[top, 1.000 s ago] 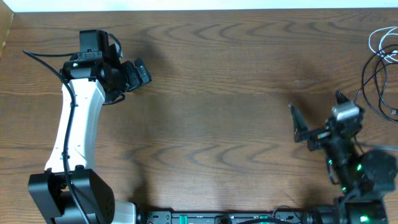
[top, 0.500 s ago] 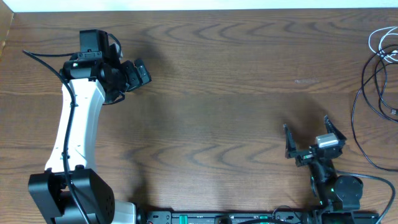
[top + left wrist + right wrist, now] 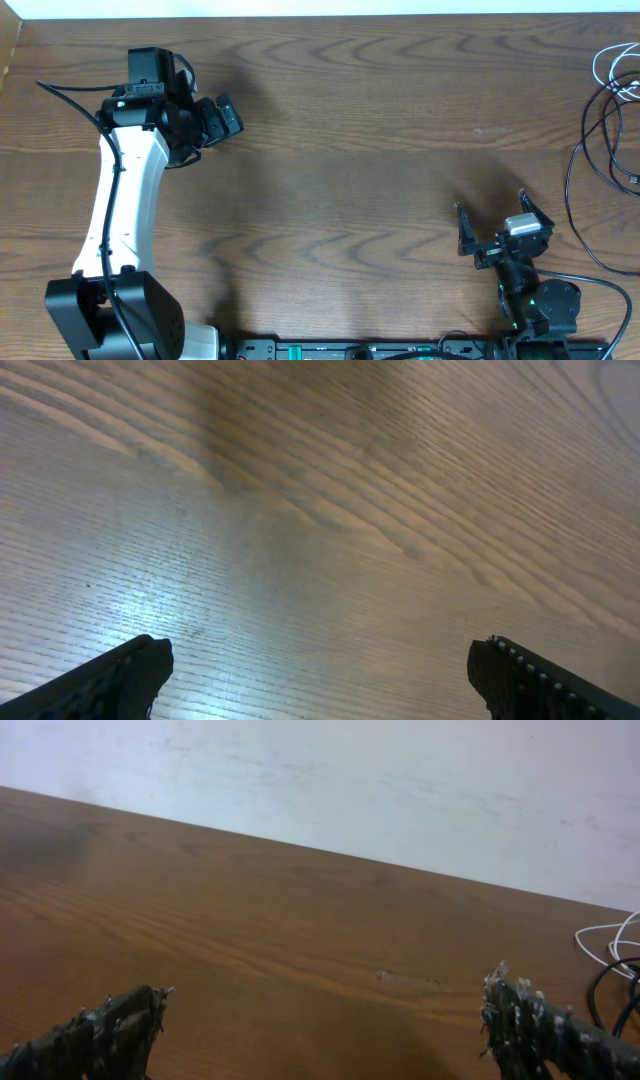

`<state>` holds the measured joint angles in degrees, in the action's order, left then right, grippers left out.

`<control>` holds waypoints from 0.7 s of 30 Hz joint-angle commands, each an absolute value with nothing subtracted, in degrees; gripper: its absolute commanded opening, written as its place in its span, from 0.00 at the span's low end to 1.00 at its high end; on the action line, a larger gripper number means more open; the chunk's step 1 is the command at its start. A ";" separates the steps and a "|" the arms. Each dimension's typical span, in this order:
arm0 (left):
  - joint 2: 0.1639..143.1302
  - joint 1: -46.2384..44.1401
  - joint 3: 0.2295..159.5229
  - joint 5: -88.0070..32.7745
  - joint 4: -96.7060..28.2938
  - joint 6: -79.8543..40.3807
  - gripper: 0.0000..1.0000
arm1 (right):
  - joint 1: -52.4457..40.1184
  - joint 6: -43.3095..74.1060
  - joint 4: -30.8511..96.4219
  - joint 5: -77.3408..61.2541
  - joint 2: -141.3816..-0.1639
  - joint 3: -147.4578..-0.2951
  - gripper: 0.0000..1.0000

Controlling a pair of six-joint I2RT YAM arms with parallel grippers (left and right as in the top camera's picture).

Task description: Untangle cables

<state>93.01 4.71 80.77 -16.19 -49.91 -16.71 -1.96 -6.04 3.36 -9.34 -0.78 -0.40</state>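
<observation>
The cables (image 3: 605, 120) lie in a loose tangle at the far right edge of the table: thin black loops and one white cord (image 3: 612, 62) at the top right. A bit of the white cord (image 3: 605, 934) and a black loop (image 3: 612, 988) show at the right edge of the right wrist view. My right gripper (image 3: 495, 225) is open and empty near the front right, well left of the cables. My left gripper (image 3: 222, 115) is open and empty at the far left of the table; its wrist view shows only bare wood between its fingers (image 3: 320, 675).
The wooden table (image 3: 350, 150) stretches between the arms. A pale wall (image 3: 400, 780) stands beyond the table's far edge. The left arm's white link (image 3: 125, 200) runs down the left side. The arm bases (image 3: 400, 350) sit along the front edge.
My right arm has lowered toward the table, away from the cables, and its gripper stays open. The left arm has not moved.
</observation>
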 commanded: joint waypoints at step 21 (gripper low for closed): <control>90.80 4.69 80.73 -8.21 -51.86 -15.44 1.00 | -2.24 -5.21 3.62 -8.93 -0.38 -0.32 0.99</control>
